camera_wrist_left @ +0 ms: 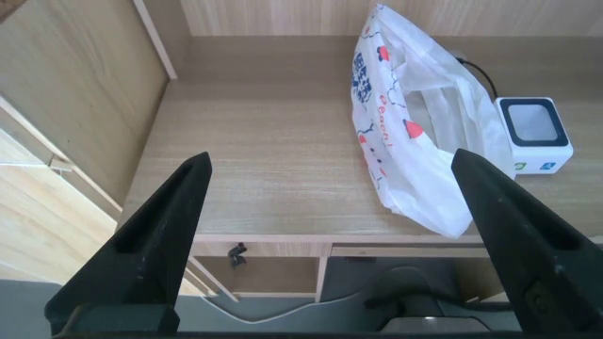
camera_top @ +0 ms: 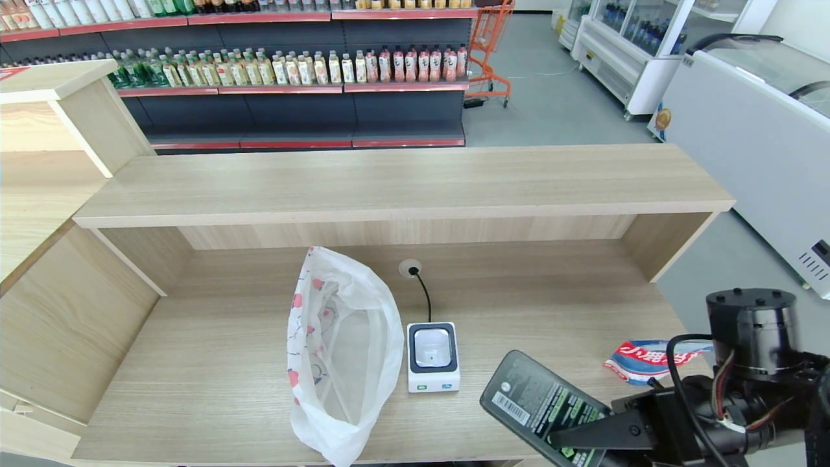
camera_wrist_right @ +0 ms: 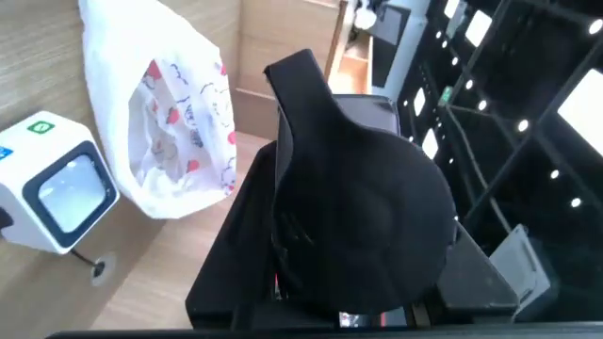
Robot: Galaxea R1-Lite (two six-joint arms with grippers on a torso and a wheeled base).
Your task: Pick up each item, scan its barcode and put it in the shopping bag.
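One item gripped: dark flat barcoded pouch [camera_top: 541, 405], pinched in right claw [camera_top: 606, 431], lower right.
White box scanner [camera_top: 433, 357]: up-left, along pouch's long axis.
Left claw [camera_wrist_left: 332, 169]: spread.

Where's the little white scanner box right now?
In the head view the scanner sits on the counter, just right of the shopping bag; the dark packet is held farther right.

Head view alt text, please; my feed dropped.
The right hand grips a dark pouch, barcode label facing up, right of the scanner. An open shopping bag lies on the scanner's left; a red-and-blue packet lies far right on the counter.
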